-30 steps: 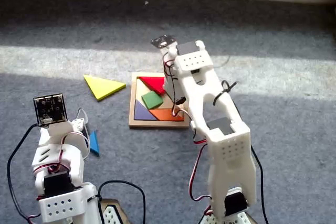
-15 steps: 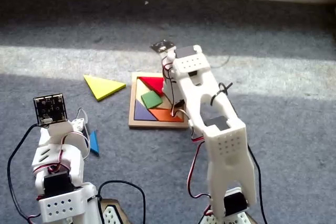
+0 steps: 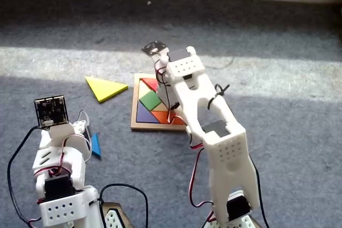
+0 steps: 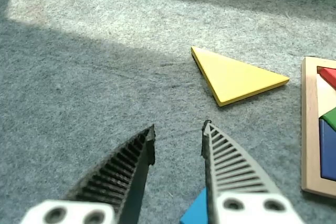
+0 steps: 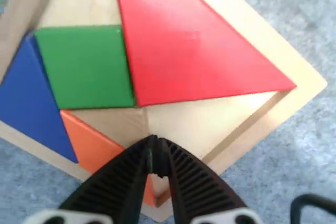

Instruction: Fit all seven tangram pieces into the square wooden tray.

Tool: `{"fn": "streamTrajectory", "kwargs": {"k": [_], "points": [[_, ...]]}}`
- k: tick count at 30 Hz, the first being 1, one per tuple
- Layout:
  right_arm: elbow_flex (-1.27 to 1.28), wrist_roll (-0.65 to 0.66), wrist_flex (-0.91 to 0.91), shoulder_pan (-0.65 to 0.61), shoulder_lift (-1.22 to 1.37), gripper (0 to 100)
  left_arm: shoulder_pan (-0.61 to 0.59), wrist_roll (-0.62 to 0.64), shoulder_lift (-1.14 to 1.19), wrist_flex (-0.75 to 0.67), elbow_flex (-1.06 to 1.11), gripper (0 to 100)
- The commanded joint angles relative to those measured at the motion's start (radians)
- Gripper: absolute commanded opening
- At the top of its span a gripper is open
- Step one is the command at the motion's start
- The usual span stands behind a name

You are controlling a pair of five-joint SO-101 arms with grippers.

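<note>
Currently: square wooden tray (image 3: 134, 105), mid-carpet, holds red triangle (image 5: 178, 51), green square (image 5: 84, 66), blue triangle (image 5: 31, 103), orange piece (image 5: 92, 148) and small plain wood triangle. Yellow triangle (image 4: 236, 77) lies on carpet near the tray. Right gripper (image 5: 156, 145) is over the tray, claw closed, empty. Left gripper (image 4: 178, 127) is over carpet, claw parted, empty.

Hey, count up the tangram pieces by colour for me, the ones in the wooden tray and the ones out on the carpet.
Red: 1, red triangle, in the tray
Green: 1, green square, in the tray
Orange: 1, orange piece, in the tray
Blue: 2, dark blue triangle in the tray, light blue piece on the carpet
Yellow: 1, yellow triangle, on the carpet
Plain wood: 1, small triangle, in the tray
Total: 7
</note>
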Motion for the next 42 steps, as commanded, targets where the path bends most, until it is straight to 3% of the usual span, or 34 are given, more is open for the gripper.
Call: {"fn": "streamTrajectory", "kwargs": {"k": [1,4,26,33,42], "points": [[-0.007,-0.008,-0.019,-0.033,-0.073,0.5,0.01,-0.011,-0.008,-0.002,-0.013,17],[-0.012,-0.055,-0.018,-0.035,-0.077,0.5,0.01,-0.011,-0.008,-0.002,-0.013,17],[-0.048,-0.063,0.071,0.038,-0.228,0.5,0.01,-0.011,-0.008,-0.002,-0.013,17],[-0.058,-0.13,0.074,0.061,-0.234,0.5,0.01,-0.011,-0.008,-0.002,-0.015,17],[0.13,-0.175,-0.024,0.082,-0.43,0.5,0.01,-0.011,-0.008,-0.003,-0.012,17]]}}
